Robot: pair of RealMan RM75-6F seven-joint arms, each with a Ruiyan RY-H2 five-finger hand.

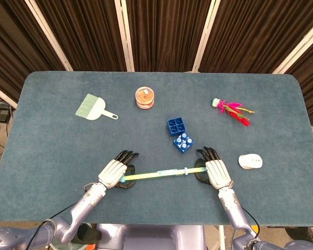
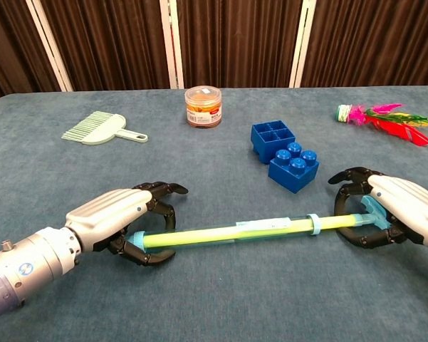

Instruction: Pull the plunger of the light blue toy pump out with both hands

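The light blue toy pump [image 2: 228, 232] [image 1: 153, 174] lies across the near part of the table, a clear tube with a yellow-green rod inside. My left hand [image 2: 121, 216] [image 1: 113, 171] grips the tube's left end. My right hand [image 2: 395, 210] [image 1: 214, 171] holds the light blue plunger handle [image 2: 372, 211] at the right end. A short stretch of yellow rod [image 2: 336, 221] shows between the tube's blue collar [image 2: 312, 224] and the handle.
Two blue toy bricks [image 2: 284, 158] [image 1: 179, 134] sit just behind the pump. Further back are a green brush [image 2: 100, 129], a small orange jar [image 2: 204, 106] and a pink feathered shuttlecock [image 2: 383, 120]. A white mouse [image 1: 250, 161] lies right of my right hand.
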